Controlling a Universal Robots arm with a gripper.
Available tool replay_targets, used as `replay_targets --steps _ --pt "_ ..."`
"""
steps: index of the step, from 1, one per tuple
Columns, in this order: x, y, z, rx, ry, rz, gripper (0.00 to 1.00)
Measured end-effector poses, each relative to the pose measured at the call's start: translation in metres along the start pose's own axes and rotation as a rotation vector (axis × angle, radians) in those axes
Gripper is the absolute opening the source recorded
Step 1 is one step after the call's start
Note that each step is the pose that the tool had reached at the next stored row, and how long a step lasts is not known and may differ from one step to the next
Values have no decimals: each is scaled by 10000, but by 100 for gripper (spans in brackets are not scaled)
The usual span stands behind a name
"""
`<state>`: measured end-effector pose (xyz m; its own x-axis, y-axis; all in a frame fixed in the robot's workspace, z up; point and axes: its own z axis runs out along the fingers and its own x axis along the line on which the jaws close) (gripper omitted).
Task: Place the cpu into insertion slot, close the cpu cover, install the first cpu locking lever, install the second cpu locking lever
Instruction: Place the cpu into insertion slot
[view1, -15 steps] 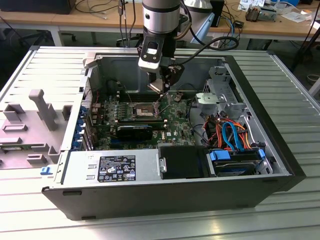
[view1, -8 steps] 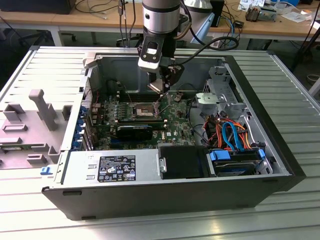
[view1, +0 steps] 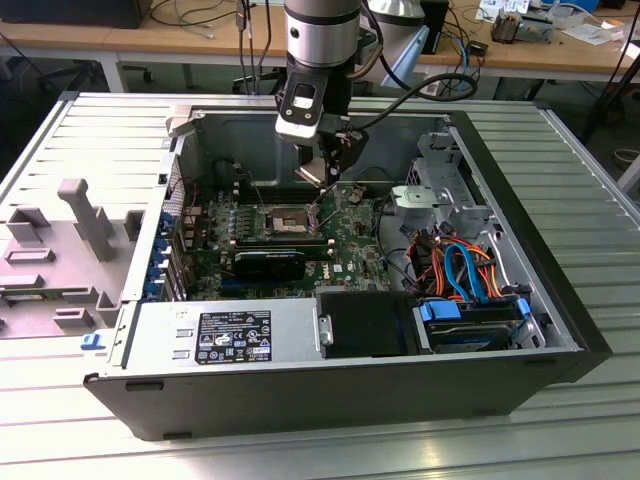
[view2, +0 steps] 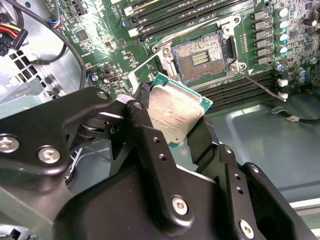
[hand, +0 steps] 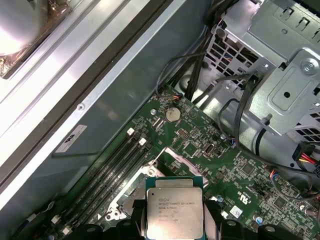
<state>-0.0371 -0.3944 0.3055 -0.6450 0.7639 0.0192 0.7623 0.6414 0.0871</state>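
My gripper (view2: 172, 119) is shut on the cpu (view2: 176, 111), a flat square chip with a dull silver top and green edge, held by two opposite sides between black fingers (view2: 145, 112). In the first wrist view the cpu (hand: 174, 212) hangs above the green board. The insertion slot (view2: 202, 54) lies open a short way ahead, showing its dark pin field and shiny rim. The cpu cover (view2: 161, 54) stands raised at the slot's edge. A thin wire locking lever (view2: 260, 84) sticks out beside the slot. In the exterior view my gripper (view1: 325, 198) hovers just to the right of the slot (view1: 285, 220).
Long black memory slots (hand: 112, 175) run beside the socket. A black rectangular block (view1: 270, 265) sits in front of it. The power supply (view1: 225, 335), a drive cage (view1: 445, 190) and coloured cables (view1: 465, 270) crowd the case, whose walls (view1: 520, 230) enclose everything.
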Motion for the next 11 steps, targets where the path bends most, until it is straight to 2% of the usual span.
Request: replay_targets --steps 11 --pt "0 0 1 -2 -10 122 54"
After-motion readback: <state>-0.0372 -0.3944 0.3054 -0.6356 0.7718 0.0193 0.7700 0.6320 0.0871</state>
